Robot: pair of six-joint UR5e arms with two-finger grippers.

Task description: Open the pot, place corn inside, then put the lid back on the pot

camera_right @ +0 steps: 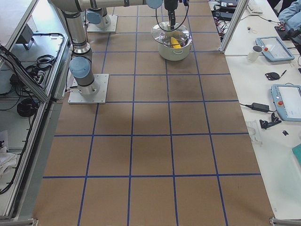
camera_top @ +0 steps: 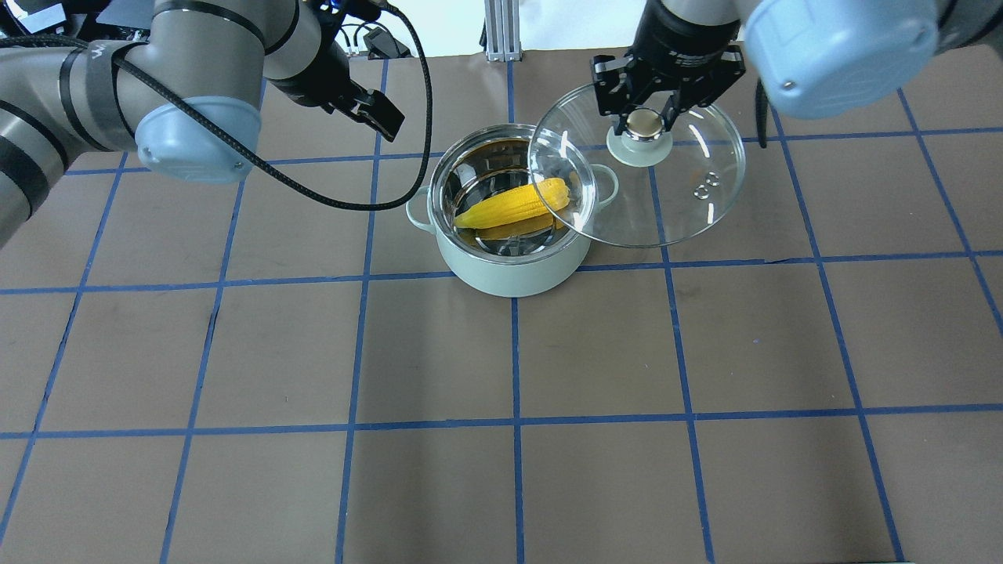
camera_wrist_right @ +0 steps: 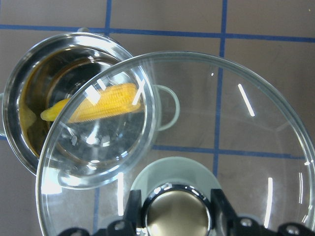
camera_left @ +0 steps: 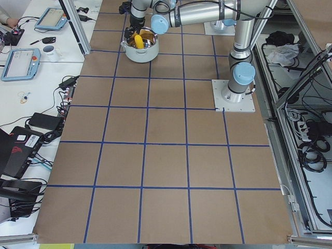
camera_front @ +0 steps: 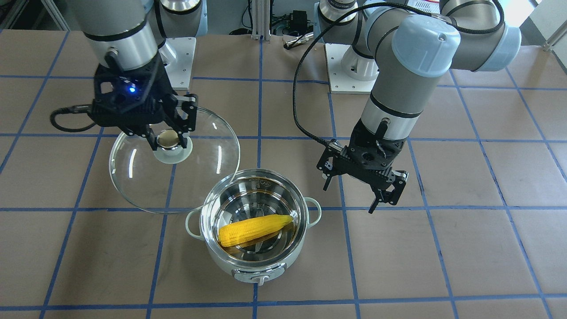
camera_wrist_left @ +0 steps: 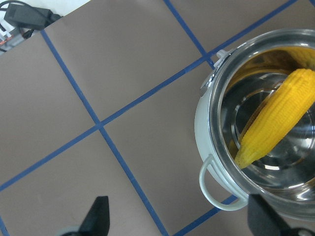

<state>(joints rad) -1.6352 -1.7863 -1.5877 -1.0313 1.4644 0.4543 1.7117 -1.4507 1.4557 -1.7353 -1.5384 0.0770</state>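
Observation:
The mint-green pot (camera_front: 248, 266) stands open on the table, also in the overhead view (camera_top: 509, 270). The yellow corn (camera_front: 254, 229) lies slanted inside it, also seen from above (camera_top: 513, 205) and in the left wrist view (camera_wrist_left: 278, 115). My right gripper (camera_front: 167, 141) is shut on the knob of the glass lid (camera_front: 208, 150) and holds it in the air beside the pot. The lid's edge (camera_top: 689, 188) overlaps the pot's rim. My left gripper (camera_front: 350, 199) is open and empty, raised on the pot's other side.
The table is brown with blue tape grid lines (camera_top: 513, 352). Both arm bases (camera_front: 350, 66) stand at the robot's edge. The left arm's black cable (camera_top: 313, 196) hangs near the pot. Side tables with tablets (camera_right: 287, 101) flank the workspace.

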